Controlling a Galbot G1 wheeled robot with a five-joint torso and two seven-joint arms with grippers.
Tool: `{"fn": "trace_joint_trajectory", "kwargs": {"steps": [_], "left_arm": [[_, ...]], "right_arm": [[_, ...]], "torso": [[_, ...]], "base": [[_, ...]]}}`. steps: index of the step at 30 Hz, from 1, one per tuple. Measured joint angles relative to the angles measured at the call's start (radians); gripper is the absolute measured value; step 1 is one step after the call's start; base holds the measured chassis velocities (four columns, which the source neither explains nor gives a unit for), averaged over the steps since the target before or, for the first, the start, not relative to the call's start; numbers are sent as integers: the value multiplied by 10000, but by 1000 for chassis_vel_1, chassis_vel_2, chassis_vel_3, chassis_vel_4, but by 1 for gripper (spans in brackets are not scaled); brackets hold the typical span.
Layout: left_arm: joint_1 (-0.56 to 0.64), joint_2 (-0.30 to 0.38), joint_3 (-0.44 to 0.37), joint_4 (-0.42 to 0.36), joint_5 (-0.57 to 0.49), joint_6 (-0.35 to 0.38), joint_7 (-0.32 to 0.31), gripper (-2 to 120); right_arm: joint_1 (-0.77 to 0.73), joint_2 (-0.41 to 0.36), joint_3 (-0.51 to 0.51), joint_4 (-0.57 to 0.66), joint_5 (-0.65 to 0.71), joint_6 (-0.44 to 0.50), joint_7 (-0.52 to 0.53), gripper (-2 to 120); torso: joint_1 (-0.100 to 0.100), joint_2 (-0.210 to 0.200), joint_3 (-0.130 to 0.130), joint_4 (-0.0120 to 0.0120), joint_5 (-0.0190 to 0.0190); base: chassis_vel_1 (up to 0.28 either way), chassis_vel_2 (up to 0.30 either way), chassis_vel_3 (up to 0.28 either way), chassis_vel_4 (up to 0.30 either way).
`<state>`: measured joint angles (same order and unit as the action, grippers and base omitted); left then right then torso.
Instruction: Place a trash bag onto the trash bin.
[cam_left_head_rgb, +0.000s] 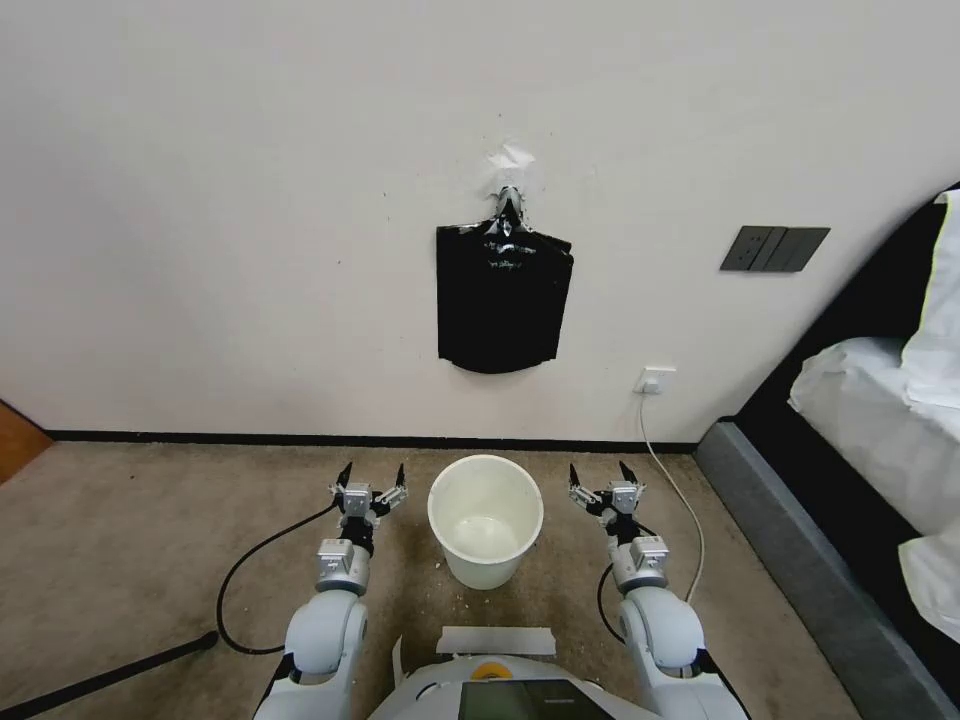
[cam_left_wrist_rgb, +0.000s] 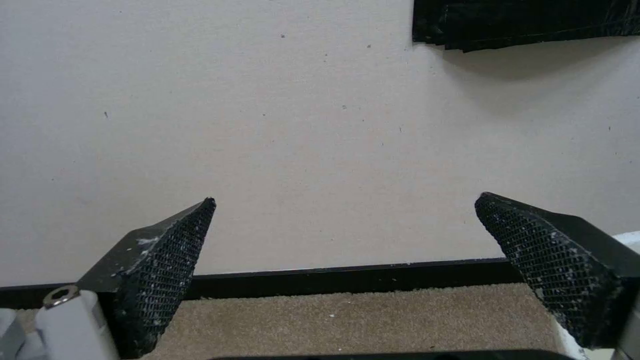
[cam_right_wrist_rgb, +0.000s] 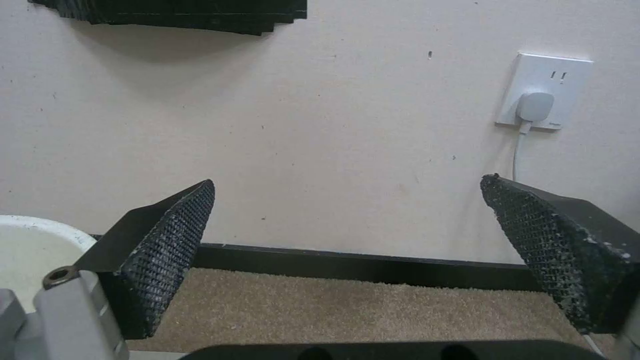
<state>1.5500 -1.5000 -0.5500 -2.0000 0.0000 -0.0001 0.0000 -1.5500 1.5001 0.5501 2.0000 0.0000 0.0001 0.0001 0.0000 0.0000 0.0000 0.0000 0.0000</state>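
The trash bin, round and cream-white, stands open and empty on the carpet directly in front of me. Its rim also edges the right wrist view as the trash bin. A single trash bag is out of view. A flat bundle of black bags hangs from a metal hook on the wall above the bin. My left gripper is open left of the bin, pointing at the wall. My right gripper is open right of the bin. Both hold nothing, as seen at the left gripper and the right gripper.
A wall outlet with a white cord running down sits right of the bin. A bed with white bedding and its grey frame fill the right side. A black cable loops on the carpet at left. A dark switch panel is on the wall.
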Motion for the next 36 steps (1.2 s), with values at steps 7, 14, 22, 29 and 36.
{"fn": "trace_joint_trajectory", "kwargs": {"steps": [7,14,22,29,36], "left_arm": [[0,0,0,0,0,0,0,100],[0,0,0,0,0,0,0,100],[0,0,0,0,0,0,0,100],[0,0,0,0,0,0,0,100],[0,0,0,0,0,0,0,100]], "right_arm": [[0,0,0,0,0,0,0,100],[1,-1,0,0,0,0,0,100],[0,-1,0,0,0,0,0,100],[1,0,0,0,0,0,0,100],[0,-1,-1,0,0,0,0,100]], "torso": [[1,0,0,0,0],[0,0,0,0,0],[0,0,0,0,0],[0,0,0,0,0],[0,0,0,0,0]], "base": [[0,0,0,0],[0,0,0,0],[0,0,0,0],[0,0,0,0],[0,0,0,0]]}}
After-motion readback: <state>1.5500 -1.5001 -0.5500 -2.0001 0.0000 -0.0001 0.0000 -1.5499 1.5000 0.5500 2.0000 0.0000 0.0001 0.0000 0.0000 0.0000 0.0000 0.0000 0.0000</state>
